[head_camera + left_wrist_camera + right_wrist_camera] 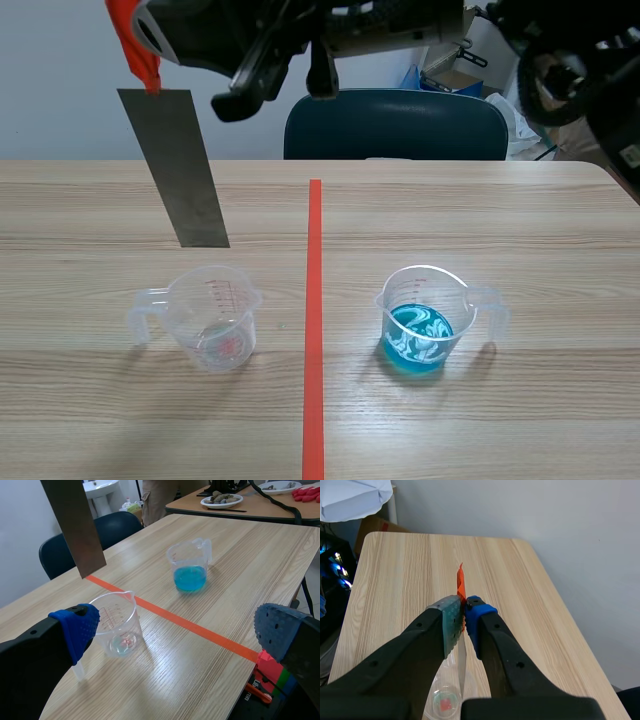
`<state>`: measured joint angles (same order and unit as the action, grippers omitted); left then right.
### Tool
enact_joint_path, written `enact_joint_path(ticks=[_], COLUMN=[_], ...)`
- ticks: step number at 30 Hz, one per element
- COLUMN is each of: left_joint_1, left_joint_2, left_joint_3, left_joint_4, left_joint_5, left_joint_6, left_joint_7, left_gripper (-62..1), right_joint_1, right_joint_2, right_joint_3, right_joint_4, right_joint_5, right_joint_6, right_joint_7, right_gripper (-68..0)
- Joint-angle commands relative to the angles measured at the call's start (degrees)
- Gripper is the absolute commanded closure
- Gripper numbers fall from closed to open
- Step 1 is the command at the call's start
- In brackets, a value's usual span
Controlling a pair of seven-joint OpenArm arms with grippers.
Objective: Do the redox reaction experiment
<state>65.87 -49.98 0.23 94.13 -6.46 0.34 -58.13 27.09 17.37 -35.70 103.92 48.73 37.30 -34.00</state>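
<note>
A long grey metal strip point(185, 170) hangs upright from its orange tab point(135, 40), on which my right gripper point(142, 35) is shut, high over the table's left half. In the right wrist view the fingers point(465, 612) pinch the tab and the strip point(461, 667) drops toward a clear measuring cup point(445, 700). That cup point(212, 318) holds only a faint reddish trace; the strip's lower end is above and just behind it. A second cup point(420, 320) with blue liquid stands right of the tape line. My left gripper point(177, 630) is open, near the clear cup point(115, 625).
A dark blue chair point(395, 125) stands behind the table's far edge. Another table with plates point(225, 500) lies beyond the blue-liquid cup point(190, 570). A red and green block point(270, 672) sits by the table edge under my left gripper.
</note>
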Motion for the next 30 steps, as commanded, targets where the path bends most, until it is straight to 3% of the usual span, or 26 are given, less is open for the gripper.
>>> enact_joint_path(ticks=[1,10,30], left_joint_1=[-0.2,-0.2,-0.2], left_joint_2=[0.4,0.4,0.4], left_joint_3=[0.4,0.4,0.4], left_joint_4=[0.8,0.8,0.8], left_joint_5=[-0.1,-0.1,-0.1], left_joint_6=[0.0,0.0,0.0], left_joint_7=[-0.8,-0.8,-0.8], left_gripper=[-62.3,-62.3,-62.3], right_joint_1=[1.2,1.3,1.3], right_joint_2=[-0.7,-3.8,-4.4], right_joint_3=[-0.2,-3.3,-3.4], right_joint_4=[0.1,-2.4,-2.5], right_joint_5=[-0.2,-3.6,-3.8], right_joint_6=[-0.1,-0.3,-0.3], right_joint_7=[0.7,0.7,0.7], right_gripper=[-0.6,-0.6,-0.6])
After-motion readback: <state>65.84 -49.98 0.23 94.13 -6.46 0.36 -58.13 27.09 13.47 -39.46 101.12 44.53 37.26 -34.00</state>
